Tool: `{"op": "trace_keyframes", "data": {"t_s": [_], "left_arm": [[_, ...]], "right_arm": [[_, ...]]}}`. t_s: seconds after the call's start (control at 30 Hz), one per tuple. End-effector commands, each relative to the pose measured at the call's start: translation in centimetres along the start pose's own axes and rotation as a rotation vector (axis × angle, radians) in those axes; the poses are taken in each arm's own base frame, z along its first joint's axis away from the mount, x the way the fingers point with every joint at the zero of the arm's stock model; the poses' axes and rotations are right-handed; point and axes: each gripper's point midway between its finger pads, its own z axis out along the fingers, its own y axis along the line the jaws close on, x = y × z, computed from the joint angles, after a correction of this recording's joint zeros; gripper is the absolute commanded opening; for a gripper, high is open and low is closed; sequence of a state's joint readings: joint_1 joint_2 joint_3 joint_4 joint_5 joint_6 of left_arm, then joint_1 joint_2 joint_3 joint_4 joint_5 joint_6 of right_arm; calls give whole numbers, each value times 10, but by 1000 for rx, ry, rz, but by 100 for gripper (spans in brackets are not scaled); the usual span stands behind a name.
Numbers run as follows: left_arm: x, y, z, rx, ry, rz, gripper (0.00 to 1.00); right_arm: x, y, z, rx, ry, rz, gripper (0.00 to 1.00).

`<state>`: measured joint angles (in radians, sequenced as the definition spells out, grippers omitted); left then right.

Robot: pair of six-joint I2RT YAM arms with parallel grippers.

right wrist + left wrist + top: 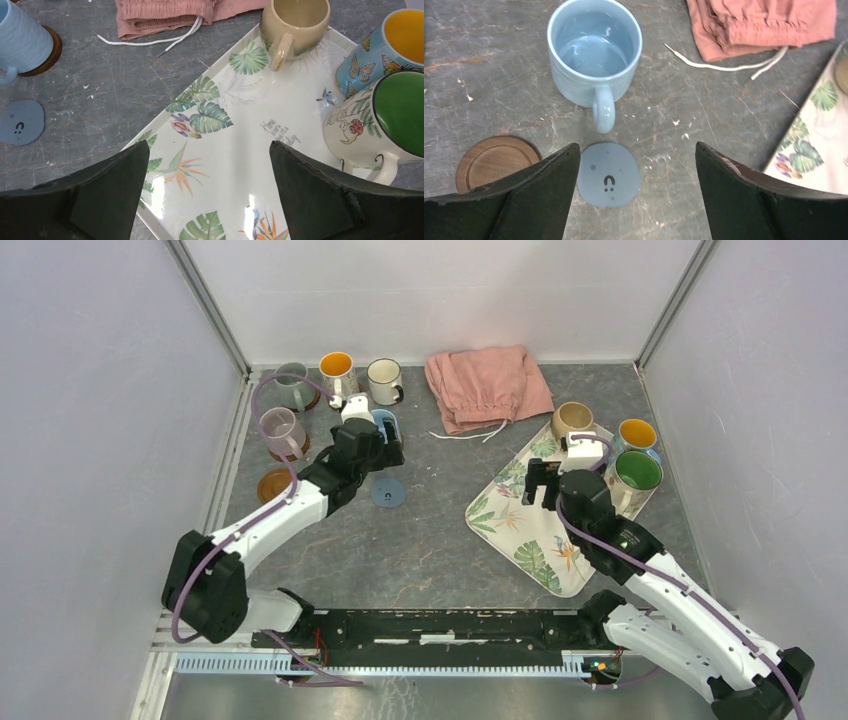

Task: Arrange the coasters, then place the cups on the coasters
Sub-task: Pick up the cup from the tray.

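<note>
A light blue cup [594, 55] stands on a brown coaster [46, 54], its handle facing my left gripper [636, 165]. That gripper is open just behind the handle and holds nothing. A blue coaster [609, 175] lies flat below its fingers, and a bare brown coaster [494, 162] lies to the left. My right gripper [207, 165] hangs open and empty over the leaf-patterned tray [240, 115]. A beige cup [295, 25], a butterfly cup with an orange inside [385, 45] and a green-inside cup [385, 120] stand at the tray's far and right sides.
At the back left a grey-green cup [292, 383] and a lilac cup [283, 430] sit on coasters. Beside them are an orange-inside cup [337, 370] and a cream cup [384, 380]. A pink cloth [487, 385] with a white cord lies at the back centre. Walls enclose the table.
</note>
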<state>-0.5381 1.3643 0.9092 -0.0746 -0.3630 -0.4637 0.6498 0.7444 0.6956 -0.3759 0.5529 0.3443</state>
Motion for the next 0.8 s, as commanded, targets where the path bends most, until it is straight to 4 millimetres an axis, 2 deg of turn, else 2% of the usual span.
{"op": "trace_keyframes", "data": {"t_s": [0.0,0.23,0.37,0.53,0.67,0.77], "left_arm": [[12,-17,-28,125,71,-34,93],[37,-41,-73,233,144,57,99],[56,-51,-92,283,171,93,100],[74,-58,-101,335,209,118,100],[75,-63,-107,380,203,123,100],[71,-64,-111,393,198,134,100]], "right_arm": [[4,1,5,14,10,18,98],[8,-3,14,79,45,-1,98],[7,-14,20,143,60,-6,98],[11,-26,36,190,97,26,98],[10,-43,56,239,98,77,98],[5,-57,75,281,83,111,93]]}}
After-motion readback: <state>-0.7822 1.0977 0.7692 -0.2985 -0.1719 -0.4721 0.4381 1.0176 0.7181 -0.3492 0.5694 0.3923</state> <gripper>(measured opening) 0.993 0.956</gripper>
